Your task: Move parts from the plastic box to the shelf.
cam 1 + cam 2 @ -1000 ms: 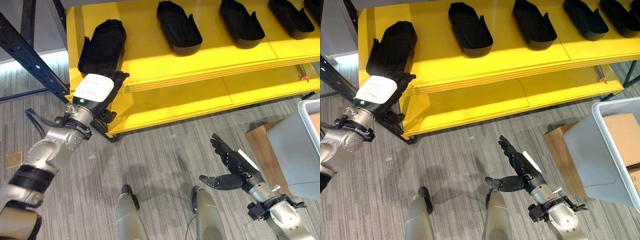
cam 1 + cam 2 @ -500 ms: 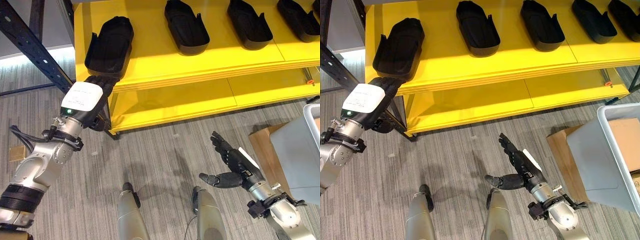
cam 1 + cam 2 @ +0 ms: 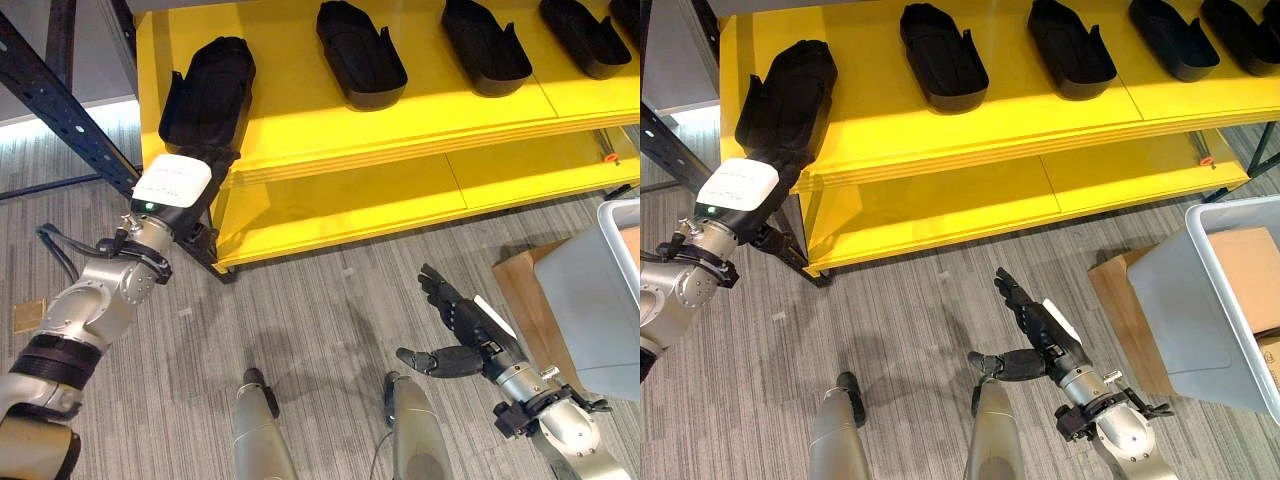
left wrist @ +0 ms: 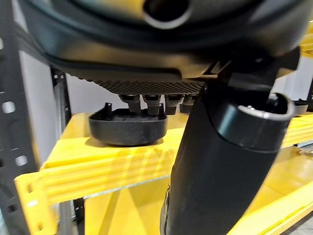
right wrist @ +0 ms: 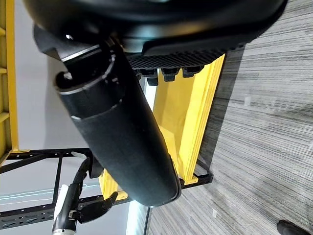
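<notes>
At the left end of the yellow shelf [image 3: 420,105], the left hand [image 3: 178,188] sits just above the front lip, fingers straight and loose, holding nothing. The black moulded part [image 3: 208,92] nearest it lies on the top deck, close to the front edge and to the dark blue upright [image 3: 60,120]. In the left wrist view that part [image 4: 128,128] rests flat on the board, with the fingertips over its near rim.

Judgement: this part looks placed, and the step in hand is clearing the hand from the shelf. Best done by drawing straight back, keeping the fingers flat so nothing catches the part's near rim or nudges it toward the edge. Watch the upright beside the wrist; a sideways swing could clip it.

The right hand [image 3: 1040,335] hangs low over the grey carpet [image 3: 320,320], fingers spread and relaxed, thumb out, empty.

Other parts: four more black trays [image 3: 942,55] sit spaced along the same deck, well apart. The grey plastic box [image 3: 1200,310] stands at the robot's right, beside flat brown cardboard [image 3: 1115,300]; brown cardboard can be seen inside it. The lower deck [image 3: 940,205] looks bare but for an orange-red tool at its right end.
</notes>
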Controlling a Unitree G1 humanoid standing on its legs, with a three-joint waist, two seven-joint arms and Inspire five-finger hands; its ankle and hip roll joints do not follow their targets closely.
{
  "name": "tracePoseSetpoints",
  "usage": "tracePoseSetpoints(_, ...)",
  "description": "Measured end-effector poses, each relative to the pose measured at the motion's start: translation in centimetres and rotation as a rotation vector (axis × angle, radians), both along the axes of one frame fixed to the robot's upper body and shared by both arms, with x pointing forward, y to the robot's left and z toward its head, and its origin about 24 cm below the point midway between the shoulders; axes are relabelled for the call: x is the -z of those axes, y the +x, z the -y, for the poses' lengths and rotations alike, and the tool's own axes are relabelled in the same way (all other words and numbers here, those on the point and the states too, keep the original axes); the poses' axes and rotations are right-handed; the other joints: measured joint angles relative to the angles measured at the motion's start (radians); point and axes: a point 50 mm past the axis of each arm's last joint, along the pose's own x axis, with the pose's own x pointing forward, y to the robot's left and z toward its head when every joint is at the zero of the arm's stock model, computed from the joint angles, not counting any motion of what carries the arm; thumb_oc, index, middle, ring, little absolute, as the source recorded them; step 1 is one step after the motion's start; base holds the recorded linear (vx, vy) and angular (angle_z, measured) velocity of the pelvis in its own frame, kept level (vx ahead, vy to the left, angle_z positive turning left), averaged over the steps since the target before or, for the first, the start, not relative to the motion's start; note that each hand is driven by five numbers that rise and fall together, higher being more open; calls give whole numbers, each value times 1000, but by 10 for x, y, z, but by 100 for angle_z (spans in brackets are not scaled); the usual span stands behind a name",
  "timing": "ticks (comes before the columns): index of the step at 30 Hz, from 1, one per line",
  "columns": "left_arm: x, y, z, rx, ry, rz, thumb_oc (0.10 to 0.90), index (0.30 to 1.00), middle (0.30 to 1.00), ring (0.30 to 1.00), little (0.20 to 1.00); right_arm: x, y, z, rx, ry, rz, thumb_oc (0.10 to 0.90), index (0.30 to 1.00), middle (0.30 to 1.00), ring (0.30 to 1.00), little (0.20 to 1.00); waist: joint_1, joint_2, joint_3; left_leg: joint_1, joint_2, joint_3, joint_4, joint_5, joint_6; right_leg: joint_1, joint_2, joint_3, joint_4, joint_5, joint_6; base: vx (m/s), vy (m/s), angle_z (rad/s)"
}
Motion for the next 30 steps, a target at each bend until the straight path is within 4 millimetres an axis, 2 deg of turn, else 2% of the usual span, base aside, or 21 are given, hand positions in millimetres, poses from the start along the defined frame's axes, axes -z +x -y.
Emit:
tracePoseSetpoints(15, 16, 5, -14, -74, -33, -88, 900, 1000, 1000, 1000, 1000, 1, -2, 0, -3, 0, -8, 900, 1000, 1000, 1000, 1000, 2, 0, 0, 0, 0, 9, 0, 0, 0, -11, 0, 11, 5, 0, 0, 1, 1, -1)
tracePoseSetpoints(30, 23, 6, -23, -116, -44, -129, 900, 1000, 1000, 1000, 1000, 1, -2, 0, -11, -1, -9, 900, 1000, 1000, 1000, 1000, 0, 0, 0, 0, 0, 9, 2, 0, 0, -11, 1, 11, 5, 0, 0, 0, 0, 0)
